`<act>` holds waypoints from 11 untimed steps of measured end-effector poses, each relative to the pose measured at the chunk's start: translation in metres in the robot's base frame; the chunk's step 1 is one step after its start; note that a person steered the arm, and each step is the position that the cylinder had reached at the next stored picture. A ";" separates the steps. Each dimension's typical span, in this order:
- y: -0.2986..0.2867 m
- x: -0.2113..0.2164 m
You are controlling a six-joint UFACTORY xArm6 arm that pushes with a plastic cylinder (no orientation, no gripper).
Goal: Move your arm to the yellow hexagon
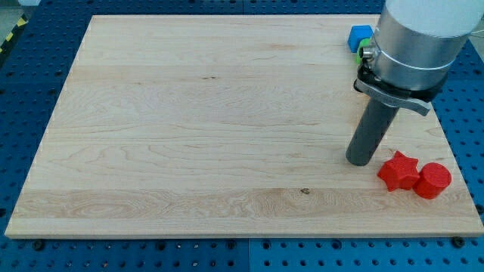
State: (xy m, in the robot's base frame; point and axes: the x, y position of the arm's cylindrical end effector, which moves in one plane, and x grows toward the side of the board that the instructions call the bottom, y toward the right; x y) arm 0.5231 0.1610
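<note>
No yellow hexagon shows in the camera view; if one is on the board, the arm hides it. My tip (360,160) rests on the wooden board (204,121) at the view's right. A red star-shaped block (398,171) lies just right of and slightly below my tip, a small gap apart. A red cylinder block (432,180) touches the star's right side. A blue block (359,36) sits near the board's top right edge, with a sliver of a green block (359,54) right below it, partly hidden by the arm's grey body (416,38).
The board lies on a blue perforated table (30,68). The two red blocks are close to the board's right and bottom edges.
</note>
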 end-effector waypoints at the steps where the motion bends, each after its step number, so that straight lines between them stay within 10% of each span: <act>1: 0.019 0.002; 4: 0.026 0.031; 9: 0.012 -0.105; 11: -0.030 -0.026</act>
